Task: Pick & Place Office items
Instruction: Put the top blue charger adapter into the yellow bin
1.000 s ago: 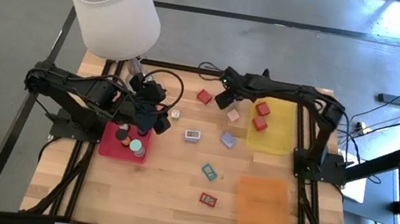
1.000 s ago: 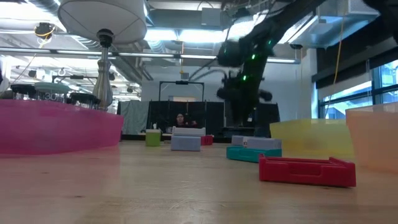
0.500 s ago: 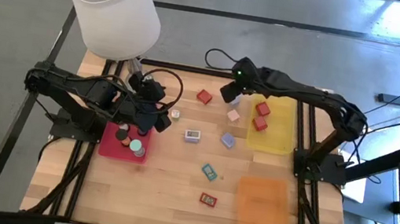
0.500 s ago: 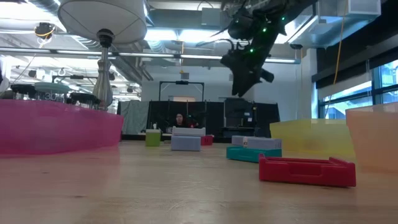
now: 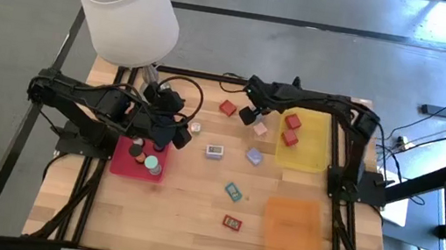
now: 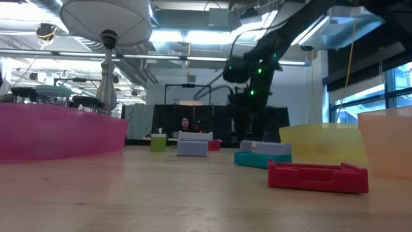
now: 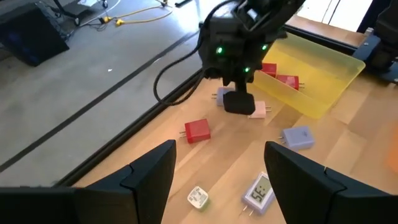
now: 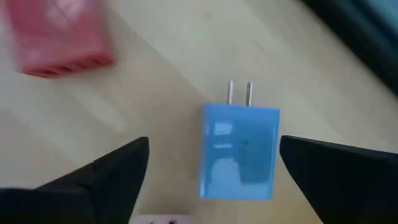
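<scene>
My right gripper (image 8: pixel 214 144) hangs open, pointing down, at the far middle of the table (image 5: pixel 250 116). A blue plug (image 8: pixel 240 152) lies flat on the wood between its fingers, with a gap on each side. A red block (image 5: pixel 227 107) and a pink plug (image 5: pixel 260 129) lie close by. My left gripper (image 7: pixel 217 163) is open and holds nothing, above the pink tray (image 5: pixel 122 163) of black and teal round pieces (image 5: pixel 149 163). Loose on the wood are a lavender plug (image 5: pixel 254 155), a white piece (image 5: pixel 215 150), a teal rectangle (image 5: pixel 233 191) and a red rectangle (image 5: pixel 231 223).
A yellow tray (image 5: pixel 312 152) at the far right holds two red blocks (image 5: pixel 291 129). An orange tray (image 5: pixel 291 233) sits at the near right. A white-shaded lamp (image 5: pixel 125 8) stands at the far left corner. A small white piece (image 5: pixel 195 126) lies near my left gripper.
My right gripper rose above the table and then came back down at almost the same spot, between the red block and the pink plug. The loose pieces and the trays have stayed where they were.
</scene>
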Available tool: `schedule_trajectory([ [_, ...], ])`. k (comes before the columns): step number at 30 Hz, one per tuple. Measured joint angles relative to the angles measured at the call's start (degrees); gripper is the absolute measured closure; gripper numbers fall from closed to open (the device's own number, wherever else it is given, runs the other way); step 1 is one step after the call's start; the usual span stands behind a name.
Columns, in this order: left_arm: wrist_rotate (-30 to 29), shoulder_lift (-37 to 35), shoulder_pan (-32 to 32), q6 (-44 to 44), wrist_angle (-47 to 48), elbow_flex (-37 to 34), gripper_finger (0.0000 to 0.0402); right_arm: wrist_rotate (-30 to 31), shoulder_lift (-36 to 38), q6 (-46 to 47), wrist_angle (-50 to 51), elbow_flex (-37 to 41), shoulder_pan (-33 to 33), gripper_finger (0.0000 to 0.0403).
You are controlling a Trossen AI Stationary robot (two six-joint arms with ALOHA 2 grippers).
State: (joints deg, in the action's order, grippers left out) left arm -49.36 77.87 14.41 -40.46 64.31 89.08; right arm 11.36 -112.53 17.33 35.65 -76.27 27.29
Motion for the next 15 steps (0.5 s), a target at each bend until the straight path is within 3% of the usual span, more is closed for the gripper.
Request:
schedule_trajectory([
  [7,0.12,0.0,-0.01,-1.41,-0.02,0.0,0.016,3.98,-2.59,-0.01,-0.15,-0.01,0.84,0.0032],
  [15,0.17,0.0,-0.02,-2.46,0.0,0.0,0.016,1.4,-2.58,-2.87,-0.74,-0.02,0.9,0.005],
])
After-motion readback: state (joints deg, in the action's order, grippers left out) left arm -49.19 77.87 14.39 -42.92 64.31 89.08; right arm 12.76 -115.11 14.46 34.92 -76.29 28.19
